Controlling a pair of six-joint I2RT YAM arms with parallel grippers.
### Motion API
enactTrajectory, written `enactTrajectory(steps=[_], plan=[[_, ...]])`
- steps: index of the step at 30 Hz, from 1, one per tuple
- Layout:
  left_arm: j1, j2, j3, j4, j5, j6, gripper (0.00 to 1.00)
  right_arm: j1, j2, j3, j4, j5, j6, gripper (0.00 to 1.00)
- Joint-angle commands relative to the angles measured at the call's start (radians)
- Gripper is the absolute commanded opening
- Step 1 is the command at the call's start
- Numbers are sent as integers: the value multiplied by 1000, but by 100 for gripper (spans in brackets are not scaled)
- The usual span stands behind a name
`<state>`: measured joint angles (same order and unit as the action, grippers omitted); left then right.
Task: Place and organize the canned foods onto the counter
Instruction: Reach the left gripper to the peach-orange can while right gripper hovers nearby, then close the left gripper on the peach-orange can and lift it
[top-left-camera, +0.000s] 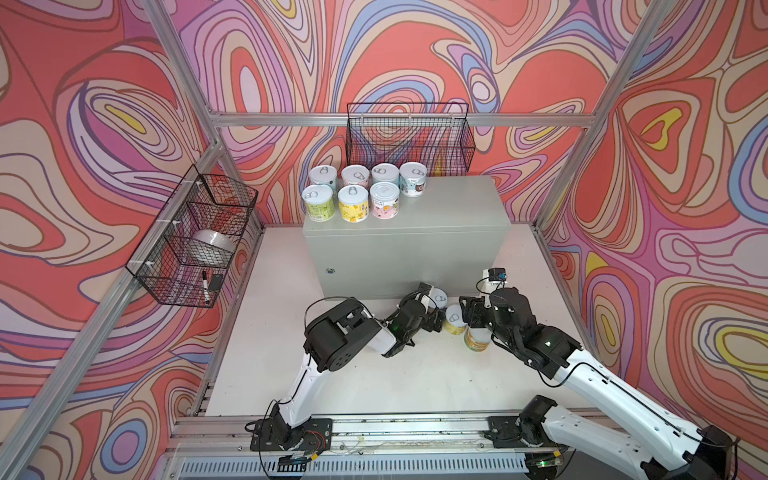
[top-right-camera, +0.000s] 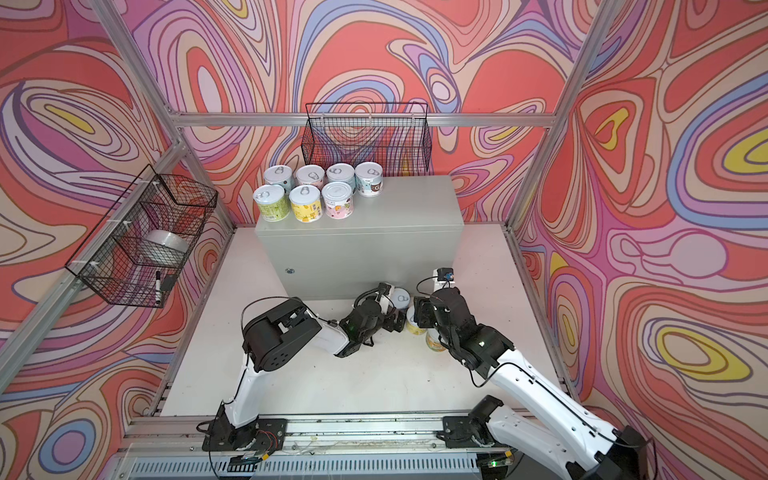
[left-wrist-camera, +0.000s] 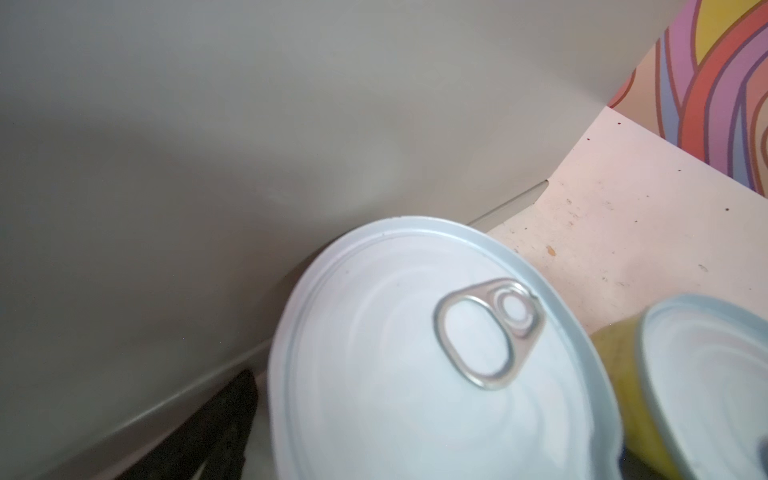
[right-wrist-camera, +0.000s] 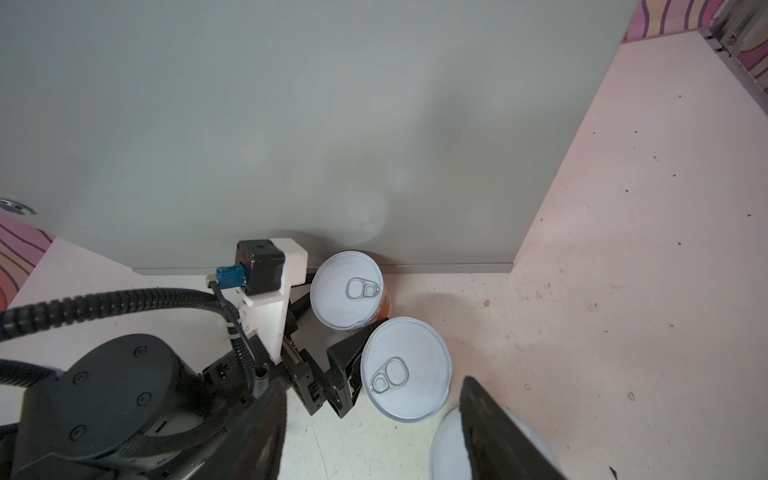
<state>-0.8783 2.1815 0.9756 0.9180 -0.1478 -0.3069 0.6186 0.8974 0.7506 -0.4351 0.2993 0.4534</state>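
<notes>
Several cans (top-left-camera: 353, 189) stand in two rows on the left of the grey counter (top-left-camera: 415, 232). Three more stand on the table in front of it. An orange-labelled can (top-left-camera: 438, 296) (right-wrist-camera: 346, 289) is against the counter's base, between the wide-open jaws of my left gripper (top-left-camera: 433, 308) (right-wrist-camera: 336, 309). In the left wrist view a thin gap shows between one finger (left-wrist-camera: 224, 428) and this can (left-wrist-camera: 415, 353). A yellow can (top-left-camera: 455, 320) (right-wrist-camera: 405, 368) stands beside it. My right gripper (top-left-camera: 471, 316) (right-wrist-camera: 374, 401) hovers open and holds nothing. One finger (right-wrist-camera: 494, 432) covers part of the third can (top-left-camera: 478, 341) (right-wrist-camera: 446, 449).
An empty black wire basket (top-left-camera: 409, 139) hangs on the back wall above the counter. Another basket (top-left-camera: 195, 237) on the left wall holds a tape roll and a marker. Aluminium frame posts stand at the table's corners, and a rail runs along its front.
</notes>
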Motion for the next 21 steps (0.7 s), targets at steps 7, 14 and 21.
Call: enactTrajectory(steps=[7,14,21], plan=[[15,92,59,-21,-84,1,100,7,-8,-23,5,25,-15,67],[13,86,92,-97,-99,-5,100,7,-6,-22,10,28,-14,67],[12,89,54,-20,-108,-12,95,7,-5,-23,12,36,-15,66]])
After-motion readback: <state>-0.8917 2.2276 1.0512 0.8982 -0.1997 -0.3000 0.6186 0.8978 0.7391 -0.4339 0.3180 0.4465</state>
